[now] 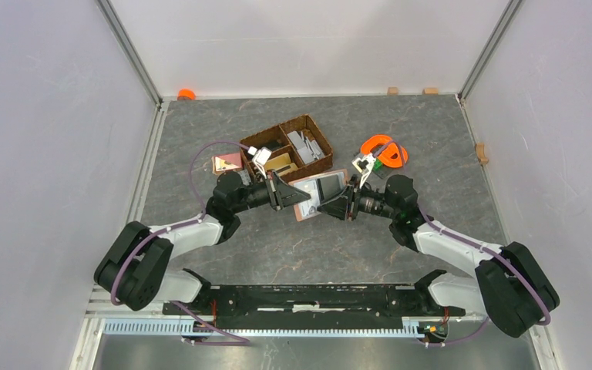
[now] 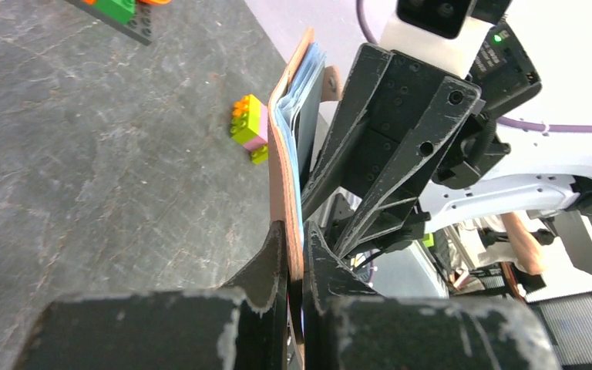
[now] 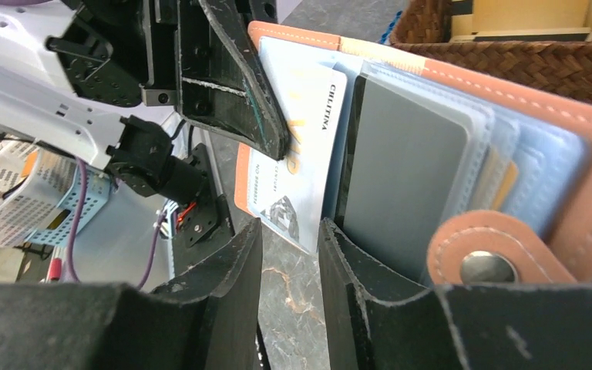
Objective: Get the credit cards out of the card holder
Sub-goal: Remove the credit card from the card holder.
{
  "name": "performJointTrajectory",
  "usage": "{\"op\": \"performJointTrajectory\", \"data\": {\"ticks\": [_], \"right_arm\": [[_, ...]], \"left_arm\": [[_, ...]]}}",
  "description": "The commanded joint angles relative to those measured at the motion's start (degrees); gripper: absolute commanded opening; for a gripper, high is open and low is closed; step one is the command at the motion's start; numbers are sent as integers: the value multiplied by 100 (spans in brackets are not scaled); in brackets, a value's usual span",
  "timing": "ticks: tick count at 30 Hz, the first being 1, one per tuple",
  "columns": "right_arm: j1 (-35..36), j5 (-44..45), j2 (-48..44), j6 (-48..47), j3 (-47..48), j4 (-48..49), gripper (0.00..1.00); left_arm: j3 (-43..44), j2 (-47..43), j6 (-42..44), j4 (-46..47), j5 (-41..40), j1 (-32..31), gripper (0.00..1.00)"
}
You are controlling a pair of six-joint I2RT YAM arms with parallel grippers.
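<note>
The card holder (image 1: 320, 193) is up off the counter (image 1: 277, 254), spread open between the two tools just in front of the wicker basket (image 1: 325, 160). The left tool (image 2: 294, 239) is clamped tight on the edge of the tan cover and holds the holder tilted with its open face up. The right tool (image 3: 289, 231) meets it from the opposite side with its jaws a narrow gap apart. The lower corner of a pale card (image 3: 301, 154) sits in that gap, and neither finger visibly presses on it (the card shows nearly face-on to the wrist camera, not edge-on).

That pale card sticks partway out of the holder's stack. Seated in the clear sleeves beside it are a dark grey card (image 3: 401, 162), pale blue cards (image 3: 539, 154) behind that, and a sliver of a yellow one (image 3: 501, 181). The snap tab (image 3: 493, 262) hangs free at the near corner.

The basket is split into compartments. The one on the right holds flat grey pieces (image 1: 304, 145), and one nearer the left arm holds a yellowish box (image 1: 281, 163). What else is in the basket is hidden by the arm.

A small toy brick stack (image 2: 248, 127) lies on the counter beyond the holder.
</note>
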Motion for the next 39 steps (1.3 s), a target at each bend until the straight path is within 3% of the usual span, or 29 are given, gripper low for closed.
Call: {"op": "performJointTrajectory", "data": {"ticks": [1, 15, 19, 23, 26, 35, 39], "right_arm": [[-93, -160, 31, 230, 116, 495, 37], [-341, -672, 223, 1261, -236, 1956, 35], [-343, -318, 166, 772, -117, 1151, 44], [-343, -136, 71, 543, -70, 840, 43], [-339, -365, 143, 775, -129, 1215, 40], [-343, -843, 198, 1760, -417, 2884, 17], [-334, -925, 138, 1944, -480, 3269, 18]], "left_arm": [[33, 33, -418, 1073, 535, -116, 2], [44, 196, -680, 1524, 715, -172, 2], [70, 277, -746, 1655, 768, -209, 2], [72, 266, -746, 1637, 775, -235, 2], [90, 291, -746, 1629, 788, -248, 2], [128, 298, -634, 1391, 729, -244, 2], [132, 361, -681, 1514, 783, -248, 2]]}}
